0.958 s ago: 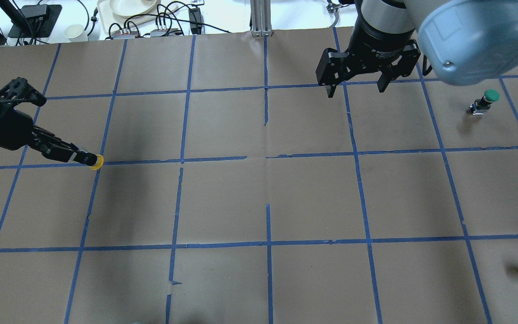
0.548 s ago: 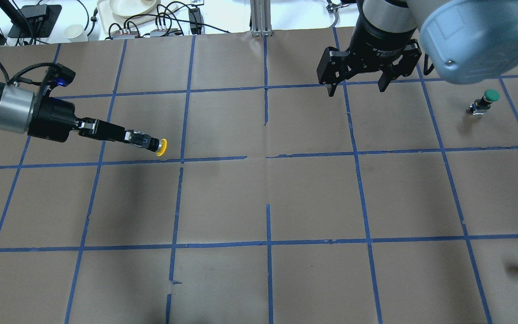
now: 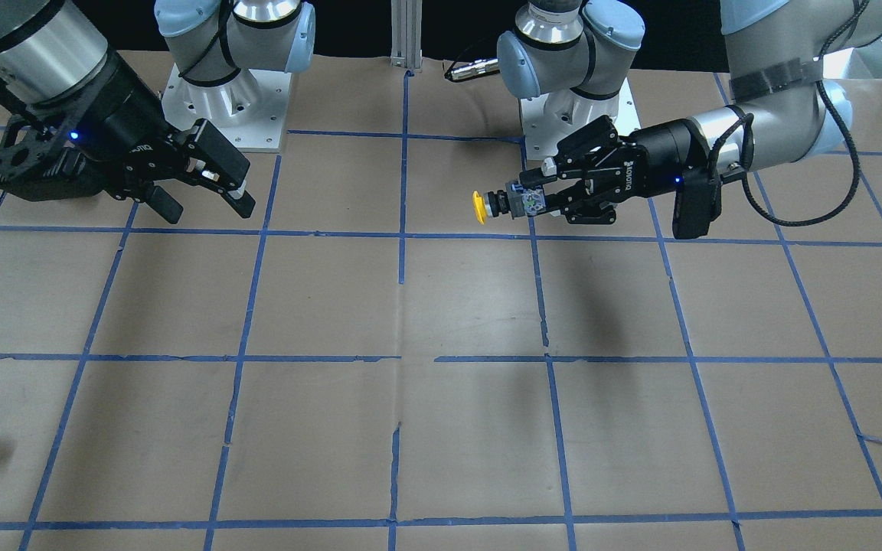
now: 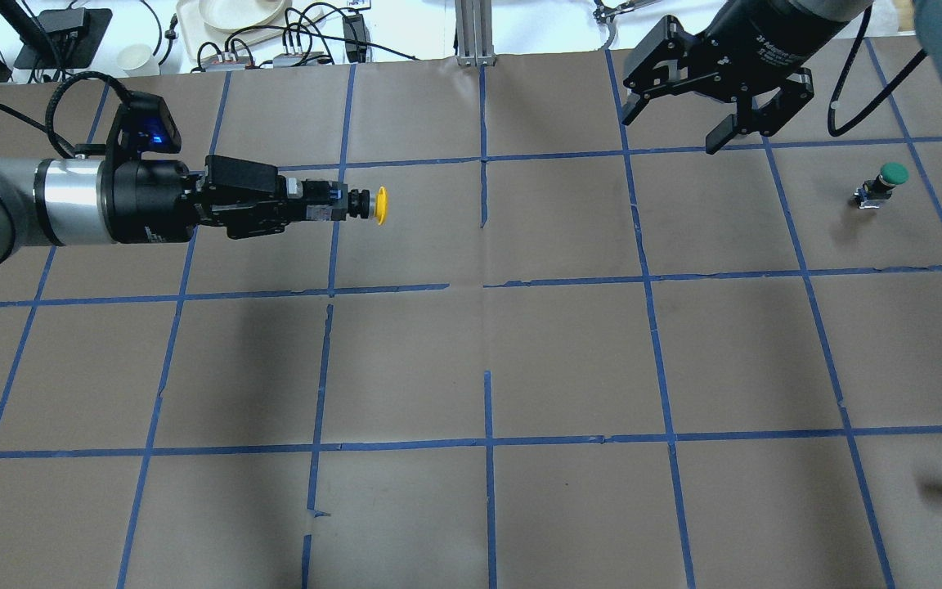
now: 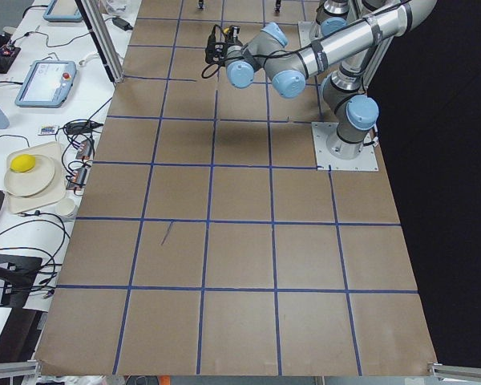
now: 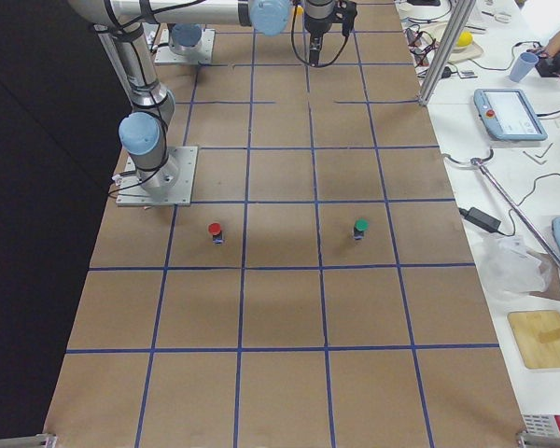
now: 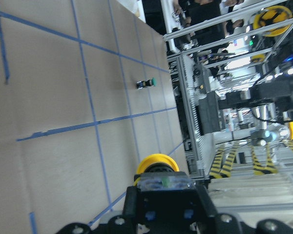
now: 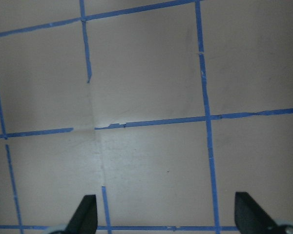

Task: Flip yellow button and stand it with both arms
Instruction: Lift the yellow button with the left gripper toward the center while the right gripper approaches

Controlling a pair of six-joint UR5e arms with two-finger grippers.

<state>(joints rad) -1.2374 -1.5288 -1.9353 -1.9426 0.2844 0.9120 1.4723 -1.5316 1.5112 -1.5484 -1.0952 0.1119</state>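
One stage is completed: the yellow button [image 4: 354, 204] is clamped horizontally in the left gripper [image 4: 317, 204], above the table [image 4: 569, 360], cap toward centre. Transfer to the wide-open, empty right gripper [image 4: 672, 131] and upright placement are judged outstanding.

Our notes on legible text:
- Overhead view, far right over bench [image 4: 569, 360]: white print on body of right hand [image 4: 669, 135] reads "2F Adaptive". Rest of that line too small for us.
- Front view: white brand lettering "ROBOTIQ", seen sideways, on body of left hand [image 3: 529, 200].
- Front view: same "ROBOTIQ" lettering, upside down, on body of right hand.
- Other markings too small or blurred for us to read.
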